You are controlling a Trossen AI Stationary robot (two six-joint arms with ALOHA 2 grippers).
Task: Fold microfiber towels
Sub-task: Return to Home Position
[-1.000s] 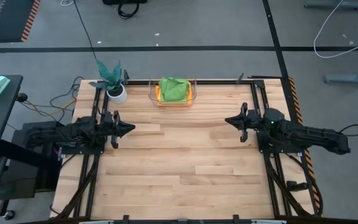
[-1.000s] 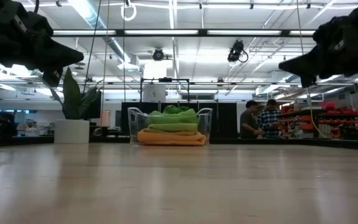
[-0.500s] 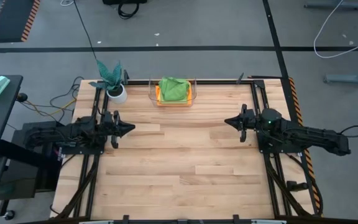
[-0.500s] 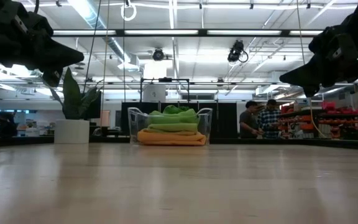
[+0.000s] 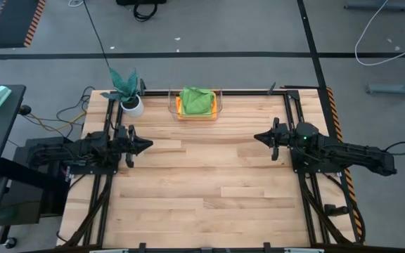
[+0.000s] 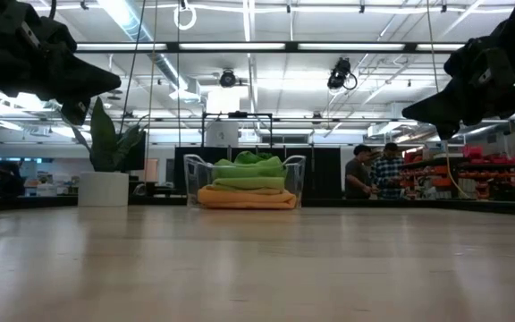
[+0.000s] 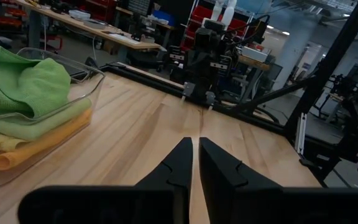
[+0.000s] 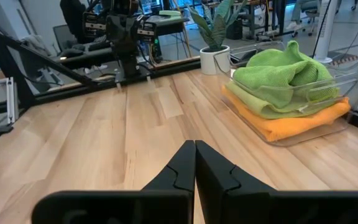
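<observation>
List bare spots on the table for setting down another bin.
Biggest free patch: the table half away from the bin. Also bare: the strip between left gripper and right gripper, and the far edge from the bin to the right corner. Crowded: the plant and the bin of towels, side by side at the far edge.

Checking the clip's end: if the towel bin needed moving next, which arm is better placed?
Left, but only barely: the left gripper sits slightly nearer the bin than the right gripper; both empty.
</observation>
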